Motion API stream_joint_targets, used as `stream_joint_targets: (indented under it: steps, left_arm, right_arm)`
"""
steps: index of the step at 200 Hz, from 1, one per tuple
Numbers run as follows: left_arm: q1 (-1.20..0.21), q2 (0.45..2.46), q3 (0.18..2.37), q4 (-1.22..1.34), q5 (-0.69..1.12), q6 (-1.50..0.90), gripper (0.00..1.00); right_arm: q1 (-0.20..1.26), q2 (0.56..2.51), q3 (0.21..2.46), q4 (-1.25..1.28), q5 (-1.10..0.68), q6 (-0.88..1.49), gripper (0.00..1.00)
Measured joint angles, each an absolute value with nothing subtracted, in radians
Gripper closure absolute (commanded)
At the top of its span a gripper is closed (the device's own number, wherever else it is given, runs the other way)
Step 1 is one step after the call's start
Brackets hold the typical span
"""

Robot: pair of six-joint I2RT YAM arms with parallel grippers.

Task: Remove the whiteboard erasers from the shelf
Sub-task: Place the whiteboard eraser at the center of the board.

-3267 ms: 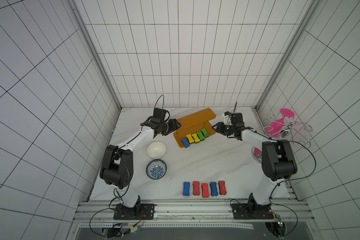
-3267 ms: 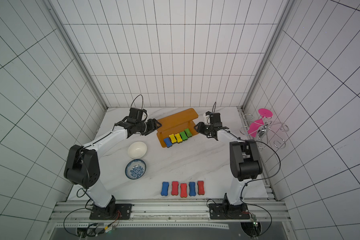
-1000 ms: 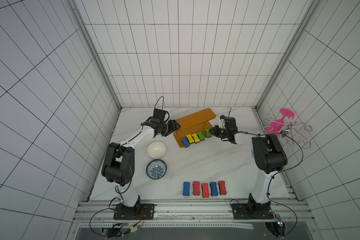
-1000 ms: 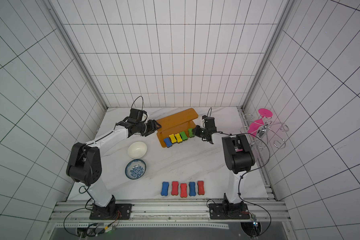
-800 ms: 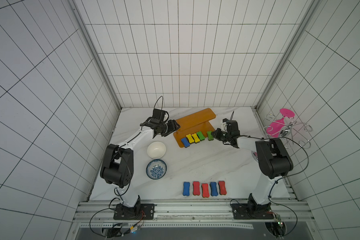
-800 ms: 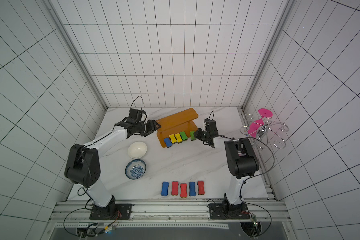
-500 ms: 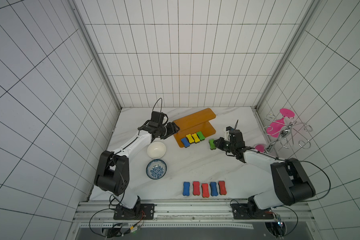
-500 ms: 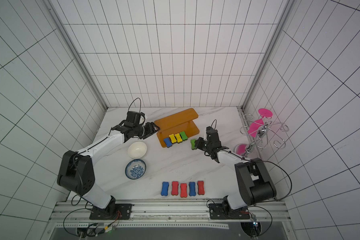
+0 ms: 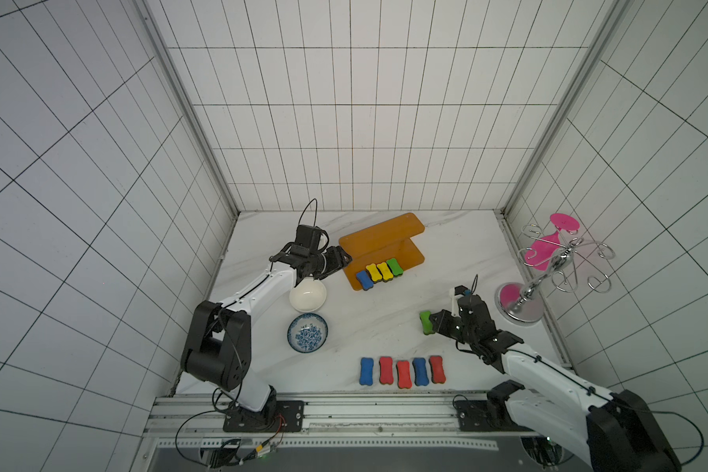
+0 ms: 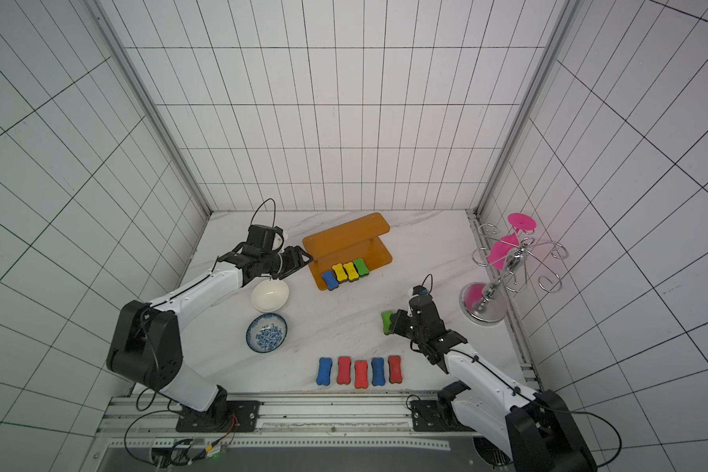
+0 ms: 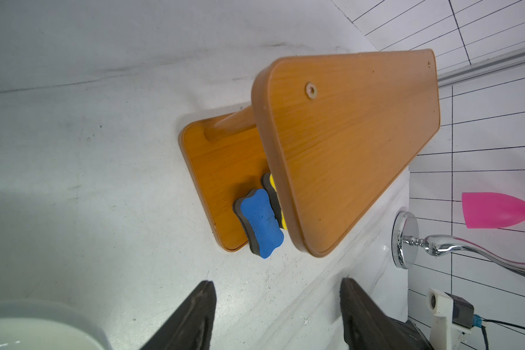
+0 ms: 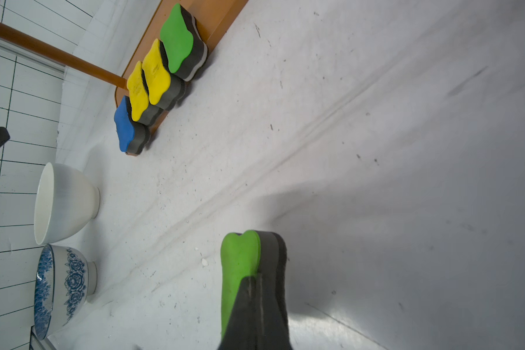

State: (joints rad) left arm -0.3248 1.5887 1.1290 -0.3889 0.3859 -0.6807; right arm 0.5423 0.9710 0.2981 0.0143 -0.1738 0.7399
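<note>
With the right tool (image 9: 432, 323) clamped on the green eraser (image 9: 425, 322), lower it flat onto the surface (image 9: 364, 323) at 3 o'clock of the last red eraser (image 9: 437, 369).

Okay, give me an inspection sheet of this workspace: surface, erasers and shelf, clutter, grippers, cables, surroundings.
Surface: white marble table, faint scuffs, no spills.
Job's things: orange shelf holds four on its lower board: blue eraser, two yellow erasers, green eraser; row of five erasers lies near the table's front.
Clutter: white bowl, blue-patterned bowl, chrome rack with pink pieces.
Grippers: left gripper open, empty, beside the shelf's end; right gripper shut on held green eraser, away from the shelf.
Cables: wrist cable loops on both arms; none seen on the table.
Surroundings: white tiled walls, metal rail in front.
</note>
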Motion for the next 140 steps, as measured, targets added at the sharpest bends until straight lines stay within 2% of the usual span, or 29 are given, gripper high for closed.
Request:
stream_joint_targets:
  steps: [117, 140]
  left_arm:
    - [-0.326, 1.589, 1.129, -0.377, 0.382, -0.681, 0.32]
    - [-0.325, 1.589, 1.129, -0.377, 0.382, -0.681, 0.32]
  right_arm:
    - [0.546, 0.916, 0.216, -0.005, -0.17, 0.733, 1.0]
    - [0.546, 0.93, 0.217, -0.001, -0.17, 0.728, 0.92]
